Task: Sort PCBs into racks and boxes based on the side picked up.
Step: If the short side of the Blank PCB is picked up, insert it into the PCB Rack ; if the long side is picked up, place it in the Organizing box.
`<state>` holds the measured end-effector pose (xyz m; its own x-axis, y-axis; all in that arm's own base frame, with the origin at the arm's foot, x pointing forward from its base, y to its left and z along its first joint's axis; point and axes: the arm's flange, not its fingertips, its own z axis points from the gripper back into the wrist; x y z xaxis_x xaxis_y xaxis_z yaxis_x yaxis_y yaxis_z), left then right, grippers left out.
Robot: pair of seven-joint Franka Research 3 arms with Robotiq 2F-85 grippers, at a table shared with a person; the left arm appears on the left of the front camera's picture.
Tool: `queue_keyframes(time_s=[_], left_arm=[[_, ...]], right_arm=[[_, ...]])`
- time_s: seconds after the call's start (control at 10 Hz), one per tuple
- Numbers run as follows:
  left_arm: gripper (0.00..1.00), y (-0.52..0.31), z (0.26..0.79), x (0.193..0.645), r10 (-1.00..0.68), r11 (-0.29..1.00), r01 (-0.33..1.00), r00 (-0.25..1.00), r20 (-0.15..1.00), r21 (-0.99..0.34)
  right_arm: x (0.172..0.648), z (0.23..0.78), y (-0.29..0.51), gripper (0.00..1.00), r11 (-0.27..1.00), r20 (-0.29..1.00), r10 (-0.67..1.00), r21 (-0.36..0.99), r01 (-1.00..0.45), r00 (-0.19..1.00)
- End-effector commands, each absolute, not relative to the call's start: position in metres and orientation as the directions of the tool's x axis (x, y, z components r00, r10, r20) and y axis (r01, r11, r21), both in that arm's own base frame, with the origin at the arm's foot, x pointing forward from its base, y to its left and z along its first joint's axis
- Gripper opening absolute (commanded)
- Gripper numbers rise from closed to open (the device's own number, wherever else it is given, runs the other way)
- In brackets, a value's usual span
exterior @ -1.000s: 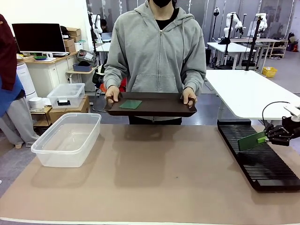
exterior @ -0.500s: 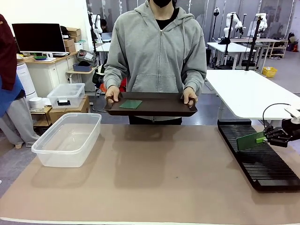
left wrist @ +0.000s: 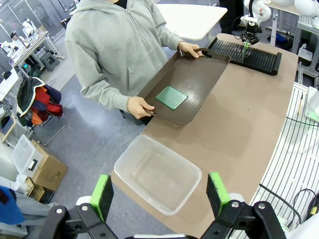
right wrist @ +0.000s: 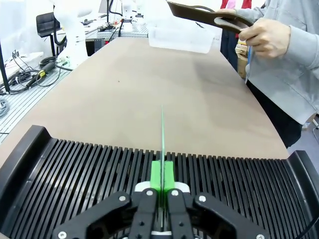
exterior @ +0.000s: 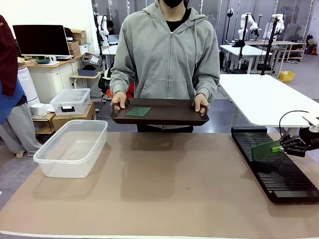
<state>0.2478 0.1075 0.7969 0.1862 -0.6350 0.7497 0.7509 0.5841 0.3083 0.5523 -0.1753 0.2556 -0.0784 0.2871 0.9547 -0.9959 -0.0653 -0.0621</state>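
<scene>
My right gripper (exterior: 290,145) is shut on one PCB (exterior: 266,149), holding it on edge just over the slots of the black rack (exterior: 275,172). In the right wrist view that PCB (right wrist: 162,142) shows as a thin green line rising from between the pads of the right gripper (right wrist: 162,185), in line with the rack's (right wrist: 75,169) slots. A second PCB (exterior: 138,111) lies flat on the dark brown tray (exterior: 169,115) that the person holds in both hands. The clear box (exterior: 72,147) stands at the table's left. My left gripper (left wrist: 159,194) hangs open high above the box (left wrist: 157,174).
The tray (left wrist: 199,69) is held over the table's far edge at the middle. A smaller lidded clear box (exterior: 71,101) stands on cardboard beyond the table at left. Another person stands at the far left edge. Bare brown tabletop (exterior: 174,184) lies between box and rack.
My right gripper still holds the PCB over the rack. The person's tray has shifted very slightly. The left gripper stays open.
</scene>
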Motion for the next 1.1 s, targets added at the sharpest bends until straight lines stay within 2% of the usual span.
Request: queue_keyframes(time_s=[0.0,0.7,0.8,1.0], left_arm=[[1.00,0.107,0.795,0.248,-0.636,0.572,0.760,0.173,0.752,0.309],[1.00,0.107,0.795,0.248,-0.636,0.572,0.760,0.173,0.752,0.309],[1.00,0.107,0.795,0.248,-0.636,0.572,0.760,0.173,0.752,0.309],[1.00,0.107,0.795,0.248,-0.636,0.572,0.760,0.173,0.752,0.309]], right_arm=[[0.552,0.249,-0.176,0.02,-0.029,0.941,0.329,-0.069,-0.997,-0.075],[0.537,0.229,-0.186,0.02,0.005,0.943,0.333,0.000,-1.000,0.002],[0.541,0.243,-0.184,0.02,-0.024,0.961,0.274,-0.032,-0.999,-0.037],[0.541,0.243,-0.184,0.02,-0.024,0.961,0.274,-0.032,-0.999,-0.037]])
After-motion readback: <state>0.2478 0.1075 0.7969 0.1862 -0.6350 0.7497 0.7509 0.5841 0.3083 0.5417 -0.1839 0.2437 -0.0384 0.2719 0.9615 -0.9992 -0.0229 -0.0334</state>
